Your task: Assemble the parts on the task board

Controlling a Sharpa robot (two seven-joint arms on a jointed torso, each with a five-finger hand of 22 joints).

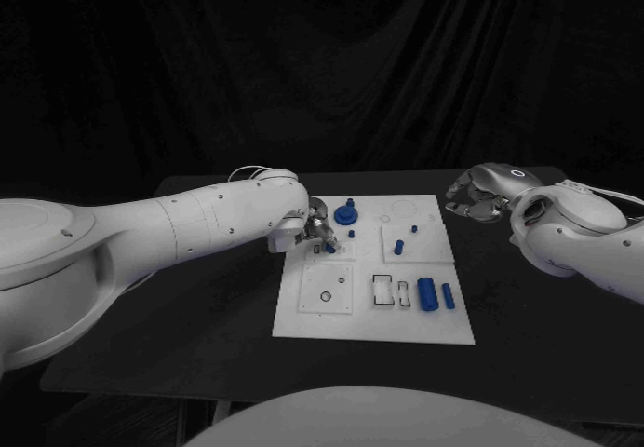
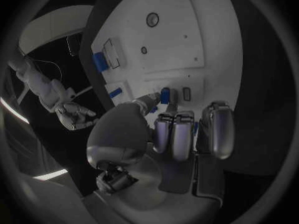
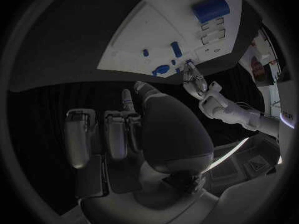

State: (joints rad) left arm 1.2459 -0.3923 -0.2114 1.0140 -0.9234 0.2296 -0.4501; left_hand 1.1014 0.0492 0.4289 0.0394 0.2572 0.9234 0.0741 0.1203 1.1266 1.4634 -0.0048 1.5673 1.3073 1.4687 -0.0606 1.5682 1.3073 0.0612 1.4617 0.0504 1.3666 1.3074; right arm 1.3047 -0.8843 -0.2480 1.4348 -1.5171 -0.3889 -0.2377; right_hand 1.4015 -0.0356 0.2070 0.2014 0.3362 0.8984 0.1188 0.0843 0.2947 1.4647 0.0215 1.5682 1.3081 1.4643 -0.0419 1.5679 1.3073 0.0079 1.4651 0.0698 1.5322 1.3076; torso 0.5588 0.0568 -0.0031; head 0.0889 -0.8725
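Left hand [image 1: 312, 233]: silver, over the left edge of the white flat task board [image 1: 336, 312], fingertips pinching a small blue peg [image 2: 165, 95] low against the board.
Risk: if the peg sits tilted in the pinch it may jam or slip off its slot.
Loose parts: a large blue cylinder [image 1: 425, 293] lies near the board's right edge, well apart from both hands.
Right hand [image 1: 473, 203]: empty, fingers curled closed, hovering off the board's far right corner above the black bench [image 1: 175, 345].
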